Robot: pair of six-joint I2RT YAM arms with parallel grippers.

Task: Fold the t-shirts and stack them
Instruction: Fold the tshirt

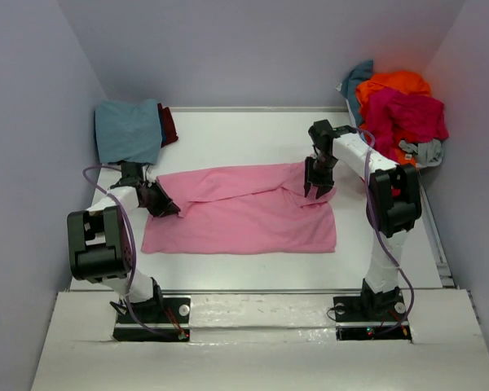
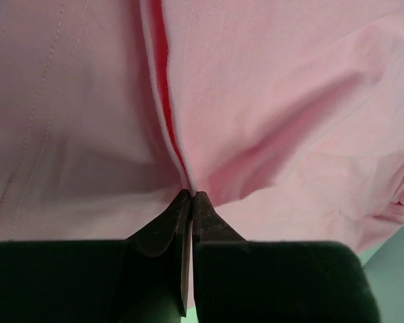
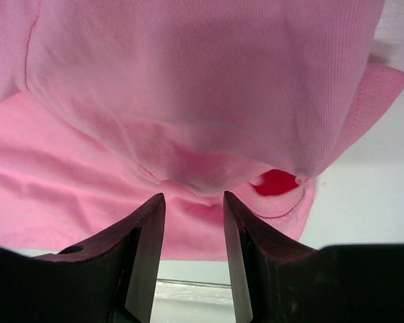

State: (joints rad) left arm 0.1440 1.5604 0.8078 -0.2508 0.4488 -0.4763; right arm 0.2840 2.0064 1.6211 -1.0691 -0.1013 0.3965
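Ok, quick read. The pink t-shirt (image 1: pixel 244 216) lies spread in the middle of the table (image 1: pixel 244 130), its top edge lapped over in a slanted fold and bunched near the right sleeve.

At the shirt's left edge the left gripper (image 1: pixel 166 205) has its jaws pressed together on a thin ridge of pink cloth. Its wrist view shows a seam running right into the tips.

Over the upper right corner the right gripper (image 1: pixel 318 187) has its jaws apart, nothing clamped. Pink cloth and a hemmed edge with a red patch (image 3: pixel 276 182) show past the fingers. Can't tell if the tips touch fabric.

Risks as I see them:
- Left bite is shallow, at the very tips. A pull could slip it off, or it has one layer only and the fold opens.
- Only one side is gripped. If left moves before right closes, the shirt drags skewed.
- Right may close on bunched layers and lift a lump, not an edge.

The folded teal-blue shirt (image 1: pixel 129 130) sits back left. The unfolded pile (image 1: pixel 399 106) sits back right, near the right arm, so a wide swing might snag it.
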